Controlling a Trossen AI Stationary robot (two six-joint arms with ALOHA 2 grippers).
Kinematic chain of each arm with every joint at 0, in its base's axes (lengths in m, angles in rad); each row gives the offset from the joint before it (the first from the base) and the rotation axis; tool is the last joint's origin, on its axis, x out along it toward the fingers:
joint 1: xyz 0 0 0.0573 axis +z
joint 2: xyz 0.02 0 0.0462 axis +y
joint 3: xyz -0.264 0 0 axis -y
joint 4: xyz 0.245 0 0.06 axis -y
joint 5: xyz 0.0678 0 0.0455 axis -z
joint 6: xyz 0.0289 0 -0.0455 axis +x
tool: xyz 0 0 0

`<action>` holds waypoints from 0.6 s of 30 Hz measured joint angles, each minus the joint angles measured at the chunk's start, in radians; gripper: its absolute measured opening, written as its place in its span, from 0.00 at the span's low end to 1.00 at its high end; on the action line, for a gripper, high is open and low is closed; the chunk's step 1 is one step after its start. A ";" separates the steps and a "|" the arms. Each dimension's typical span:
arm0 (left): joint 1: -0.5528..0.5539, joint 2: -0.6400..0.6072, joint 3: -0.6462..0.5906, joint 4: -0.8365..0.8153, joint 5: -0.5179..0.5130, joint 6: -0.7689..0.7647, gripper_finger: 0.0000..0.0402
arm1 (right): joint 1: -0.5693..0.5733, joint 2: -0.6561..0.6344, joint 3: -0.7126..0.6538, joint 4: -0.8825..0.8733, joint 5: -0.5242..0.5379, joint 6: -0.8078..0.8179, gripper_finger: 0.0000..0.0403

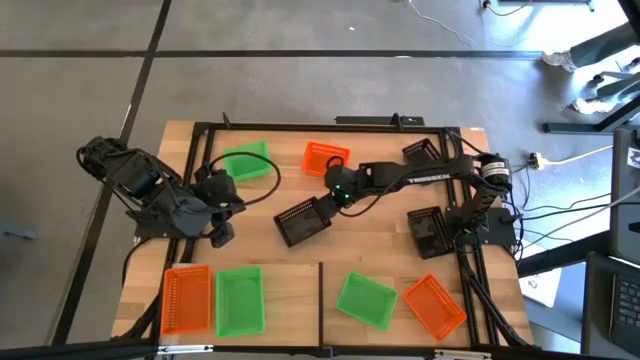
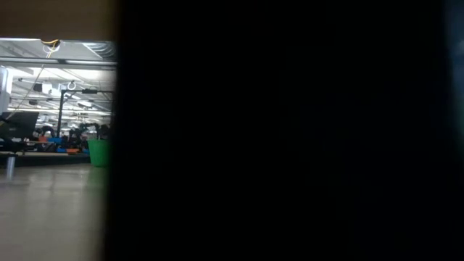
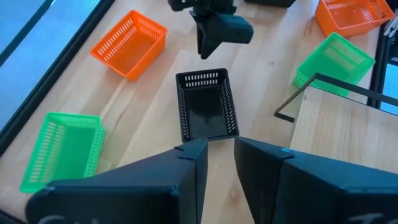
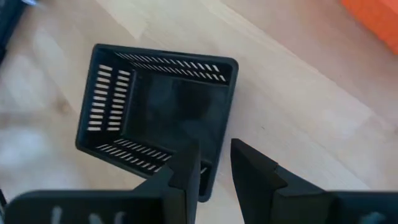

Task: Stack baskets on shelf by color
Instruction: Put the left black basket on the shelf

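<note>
1. A black basket [image 1: 302, 222] is seen mid-table between both grippers.
2. The right gripper [image 1: 330, 203] is hung at its rim, jaws slightly parted, nothing held.
3. The left gripper [image 1: 222, 236] is parted, empty, nearby.
4. 2 baskets, orange [image 1: 187, 299] and green [image 1: 240, 300], are set on the shelf [image 1: 290, 300].
5. The low view is blocked by something dark.

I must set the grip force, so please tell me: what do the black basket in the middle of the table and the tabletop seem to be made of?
The black rectangular lattice basket looks like moulded plastic: thin slotted walls, and a smooth floor with a slight sheen. The pale plank tabletop looks like wood with a matte finish, showing grain lines; whether solid or veneer cannot be told.
</note>
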 joint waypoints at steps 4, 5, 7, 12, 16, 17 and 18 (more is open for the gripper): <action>0.000 0.000 0.000 0.000 0.000 0.000 0.18 | 0.000 0.015 0.000 0.022 -0.024 0.011 0.22; 0.000 0.000 0.000 0.000 0.000 0.000 0.18 | 0.000 0.022 0.001 0.031 -0.023 0.012 0.22; 0.000 0.001 0.000 0.000 0.000 0.000 0.17 | 0.000 0.037 0.001 0.024 -0.017 0.012 0.22; 0.000 0.001 0.000 0.000 0.000 0.000 0.18 | 0.000 0.083 0.001 0.033 -0.014 0.013 0.22; 0.000 0.001 0.000 0.000 0.000 0.000 0.17 | 0.000 0.109 0.001 0.044 -0.020 0.013 0.22; 0.000 0.001 0.000 0.000 0.000 0.000 0.17 | 0.000 0.114 0.001 0.047 -0.028 0.013 0.22; 0.000 0.001 0.000 0.000 0.000 0.000 0.17 | 0.000 0.119 0.001 0.056 -0.035 0.013 0.22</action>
